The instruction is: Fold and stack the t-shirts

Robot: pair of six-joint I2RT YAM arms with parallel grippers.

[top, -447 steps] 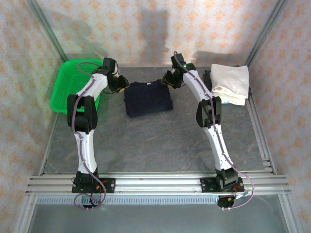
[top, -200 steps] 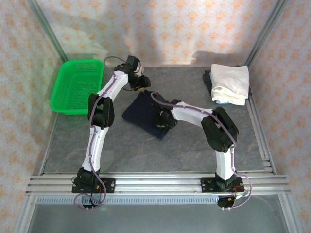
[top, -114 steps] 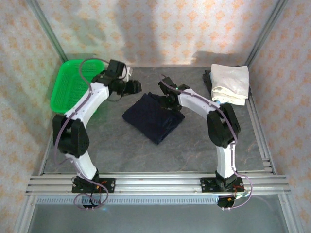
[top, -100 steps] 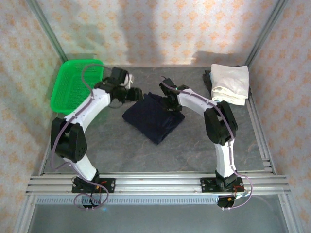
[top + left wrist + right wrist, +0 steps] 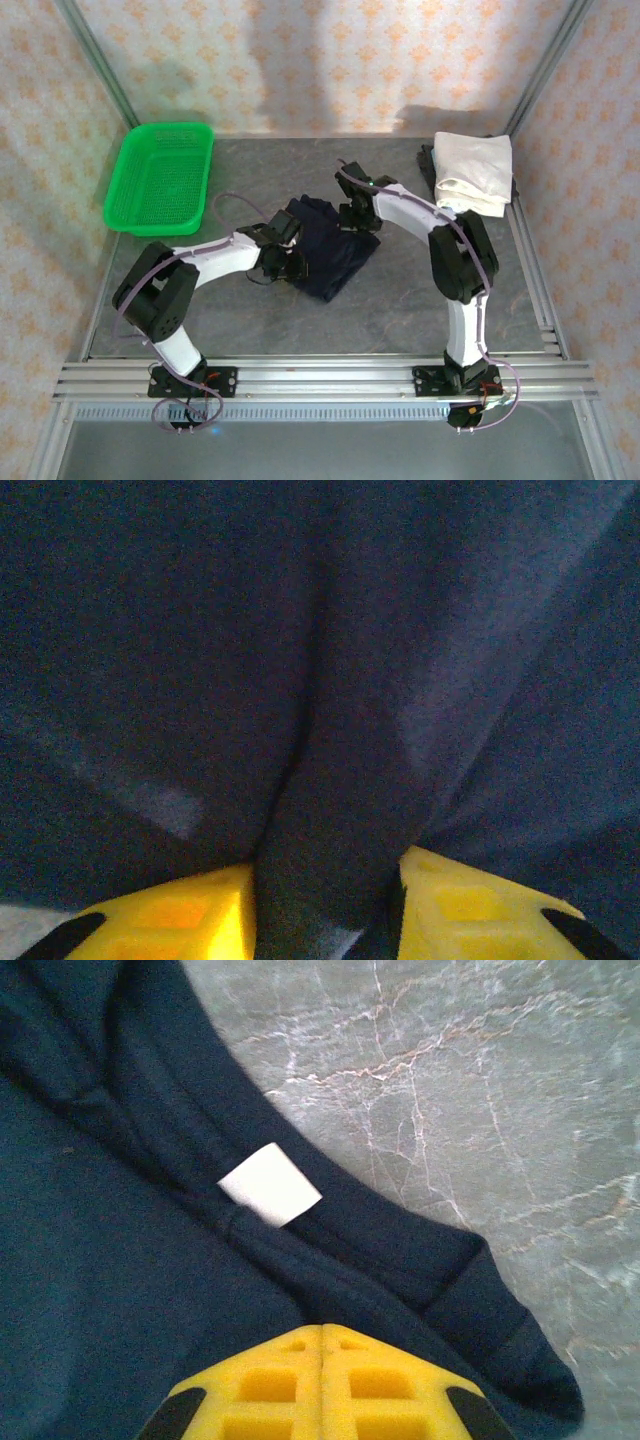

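Grey table [image 5: 400, 300], navy t-shirt [image 5: 335, 250] (white label [image 5: 270, 1186])

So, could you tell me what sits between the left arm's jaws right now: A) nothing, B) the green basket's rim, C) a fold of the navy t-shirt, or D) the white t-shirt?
C: the left wrist view shows a ridge of the navy t-shirt pinched between the two yellow left jaws.

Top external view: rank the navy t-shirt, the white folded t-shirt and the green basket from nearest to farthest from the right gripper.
1. navy t-shirt: mid-table, directly under the right gripper.
2. white t-shirt: far right corner.
3. green basket: far left corner, beyond the left arm.
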